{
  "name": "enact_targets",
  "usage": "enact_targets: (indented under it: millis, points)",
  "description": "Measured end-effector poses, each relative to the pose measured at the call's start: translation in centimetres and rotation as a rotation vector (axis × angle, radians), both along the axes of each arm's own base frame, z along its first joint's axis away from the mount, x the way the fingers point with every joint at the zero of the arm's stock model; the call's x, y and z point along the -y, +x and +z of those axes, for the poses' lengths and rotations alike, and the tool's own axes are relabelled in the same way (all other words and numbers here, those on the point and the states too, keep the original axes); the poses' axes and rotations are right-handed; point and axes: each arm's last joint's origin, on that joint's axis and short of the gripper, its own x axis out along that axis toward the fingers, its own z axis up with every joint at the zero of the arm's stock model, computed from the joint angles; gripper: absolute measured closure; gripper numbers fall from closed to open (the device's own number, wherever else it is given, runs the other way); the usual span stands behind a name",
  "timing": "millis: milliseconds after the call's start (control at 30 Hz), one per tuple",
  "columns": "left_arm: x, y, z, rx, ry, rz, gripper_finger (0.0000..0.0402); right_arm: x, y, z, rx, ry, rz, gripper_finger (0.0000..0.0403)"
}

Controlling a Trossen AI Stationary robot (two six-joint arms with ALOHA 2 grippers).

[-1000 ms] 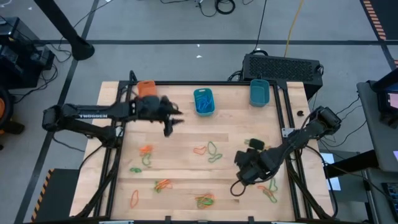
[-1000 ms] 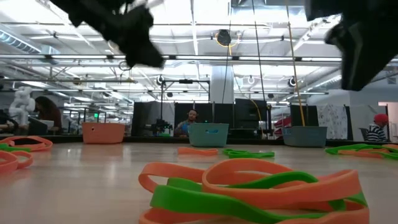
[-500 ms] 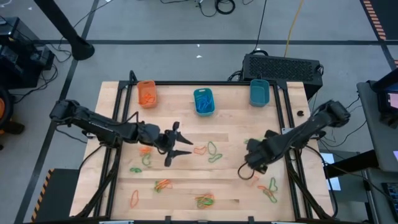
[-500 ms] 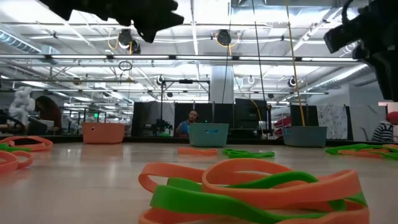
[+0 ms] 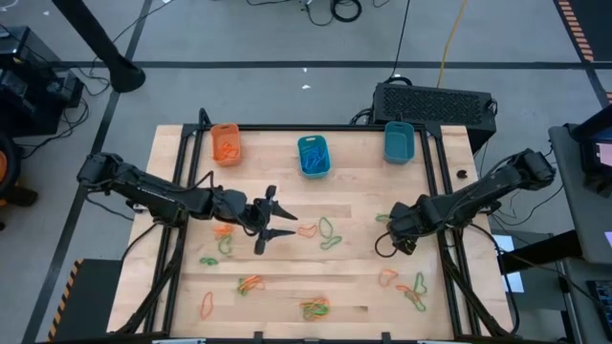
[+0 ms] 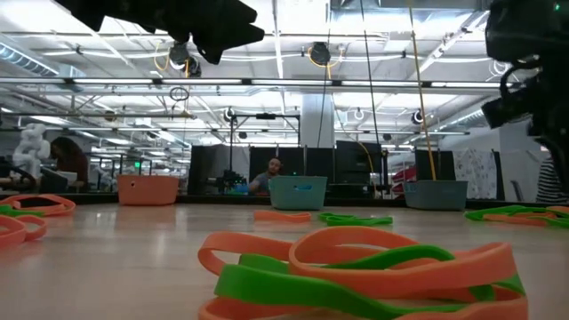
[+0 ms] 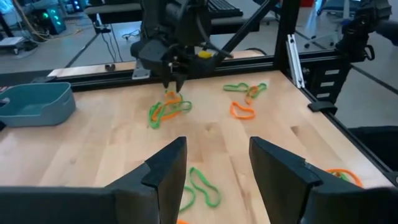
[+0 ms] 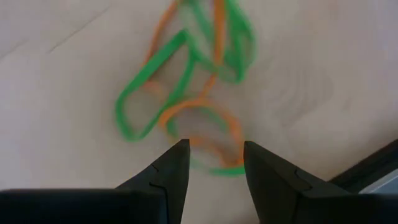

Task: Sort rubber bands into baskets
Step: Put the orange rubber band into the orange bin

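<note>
Right gripper (image 8: 211,163) hangs just above a tangle of green and orange rubber bands (image 8: 189,93) near the right edge of the table (image 5: 363,186), fingers spread, nothing between them. To do this well it should come straight down, straddle a single strand and close on one colour only, or the whole knot comes up. Left gripper (image 5: 272,220) waits over mid-table, fingers parted and empty, a green band (image 7: 200,186) just ahead of it. Along the far edge sit the orange basket (image 5: 226,143) and two teal baskets (image 5: 313,156), the middle one holding blue bands. Plenty are loose on the wood.
</note>
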Motion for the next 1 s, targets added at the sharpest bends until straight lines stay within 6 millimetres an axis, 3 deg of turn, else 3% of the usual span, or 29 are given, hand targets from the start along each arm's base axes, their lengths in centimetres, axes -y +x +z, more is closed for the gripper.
enact_targets:
  millis: [467,767,1000]
  points:
    - [0.0,0.0,0.0,-0.006,-0.004,0.001,0.0219,0.9,0.3,-0.5,0.05,-0.058,-0.092,0.0281]
    - [0.0,0.0,-0.1,-0.014,-0.004,0.002,0.0219,1.6,-1.0,-3.0,0.011,-0.077,-0.112,0.0285]
    - [0.0,0.0,-0.1,-0.012,-0.001,0.014,0.0219,1.5,-0.8,-3.1,0.034,-0.057,-0.076,0.0316]
